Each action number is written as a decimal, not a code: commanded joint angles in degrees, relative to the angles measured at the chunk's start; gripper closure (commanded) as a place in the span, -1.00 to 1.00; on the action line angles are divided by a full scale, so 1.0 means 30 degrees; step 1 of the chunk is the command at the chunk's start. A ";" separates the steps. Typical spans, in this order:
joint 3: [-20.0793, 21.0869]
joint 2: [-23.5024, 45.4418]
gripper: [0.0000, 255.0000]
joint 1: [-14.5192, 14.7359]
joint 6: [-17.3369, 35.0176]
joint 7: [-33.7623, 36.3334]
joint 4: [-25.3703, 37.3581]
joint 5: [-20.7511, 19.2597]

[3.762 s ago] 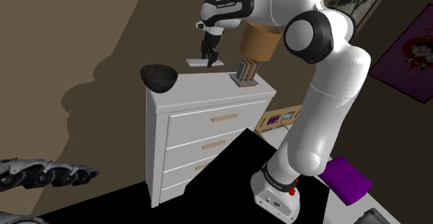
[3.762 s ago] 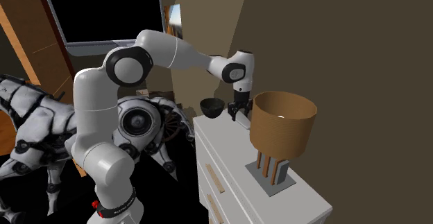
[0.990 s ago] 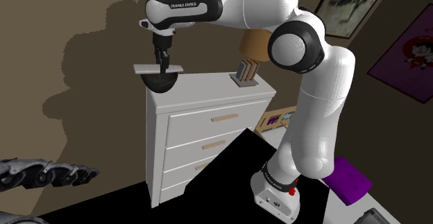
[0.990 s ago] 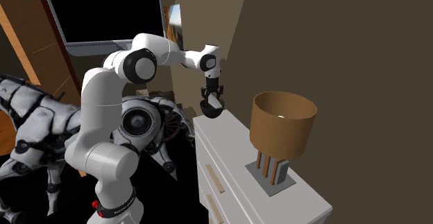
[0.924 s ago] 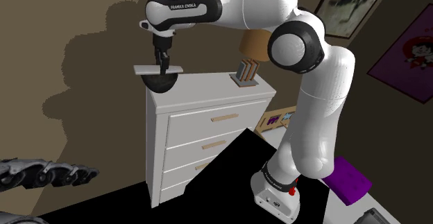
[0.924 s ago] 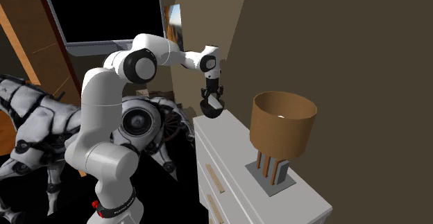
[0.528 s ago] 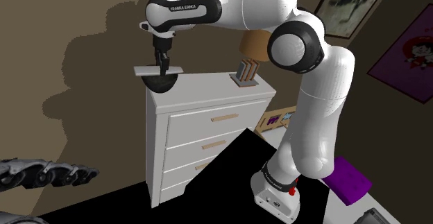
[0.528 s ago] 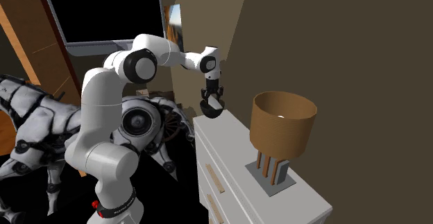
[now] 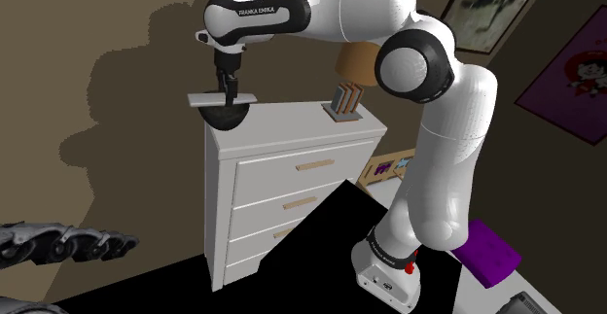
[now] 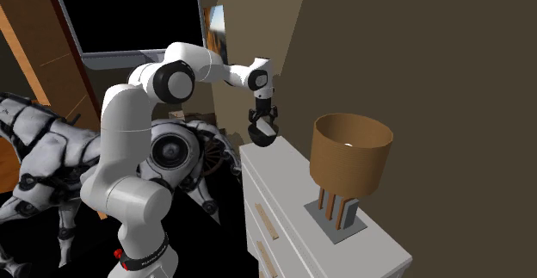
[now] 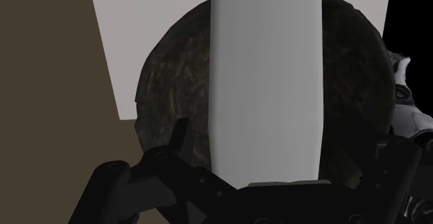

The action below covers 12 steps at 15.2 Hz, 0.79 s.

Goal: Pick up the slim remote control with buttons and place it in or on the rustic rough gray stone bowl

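Remote (image 9: 207,96) level, just over dark rough bowl (image 9: 224,118) on dresser (image 9: 292,135); gripper (image 9: 231,92) straddles it, grasp cannot tell.

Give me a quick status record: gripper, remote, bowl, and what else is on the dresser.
gripper: open, pointing down over the bowl
fingers: either side of the remote, apparently not touching it
remote: grey, level, across the bowl's top; rim contact cannot be told
bowl: dark, rough, at the dresser's corner
dresser: white, four drawers
also on dresser: lamp with brown shade
task state: remote over bowl, not gripped
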 commanded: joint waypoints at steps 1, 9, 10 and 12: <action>-0.0029 -0.0137 -1.00 -0.0007 -0.0587 0.0044 0.0458 -0.0063; -0.0094 -0.0386 -1.00 -0.0056 -0.2268 0.0142 0.1908 -0.0187; -0.0094 -0.0386 -1.00 -0.0056 -0.2268 0.0142 0.1908 -0.0187; -0.0094 -0.0388 -1.00 -0.0055 -0.2264 0.0142 0.1903 -0.0188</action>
